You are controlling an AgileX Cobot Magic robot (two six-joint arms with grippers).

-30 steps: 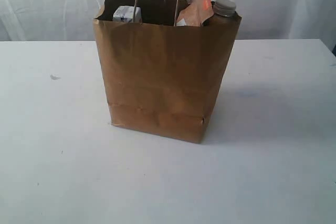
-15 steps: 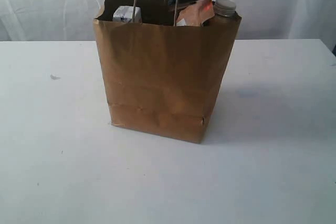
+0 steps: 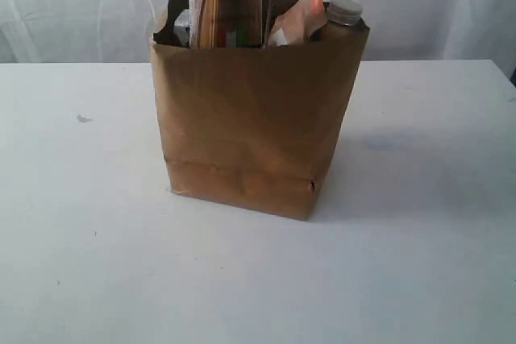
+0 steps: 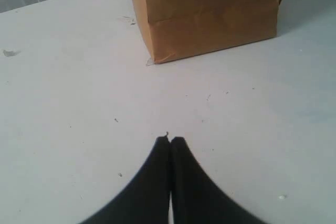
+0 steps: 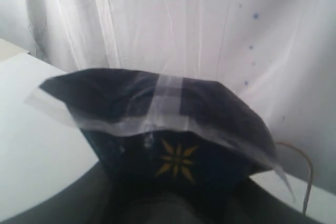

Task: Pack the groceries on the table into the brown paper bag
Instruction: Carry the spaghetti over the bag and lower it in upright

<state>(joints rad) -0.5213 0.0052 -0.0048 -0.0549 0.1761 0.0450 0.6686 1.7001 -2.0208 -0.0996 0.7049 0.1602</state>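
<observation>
The dark-blue spaghetti pack, pale strands visible through its clear window, is held upright in the mouth of the brown paper bag and pinched by the right end effector. A second ago it was seen higher and further right. The left end effector is pressed together above the desk.

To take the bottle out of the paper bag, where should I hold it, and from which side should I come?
Probably by its cap, from straight above. Only the cap of the bottle shows over the rim of the bag; the bag's walls cover the body, so the sides are closed. The pouch leans close beside it, so keep the grip narrow.
</observation>
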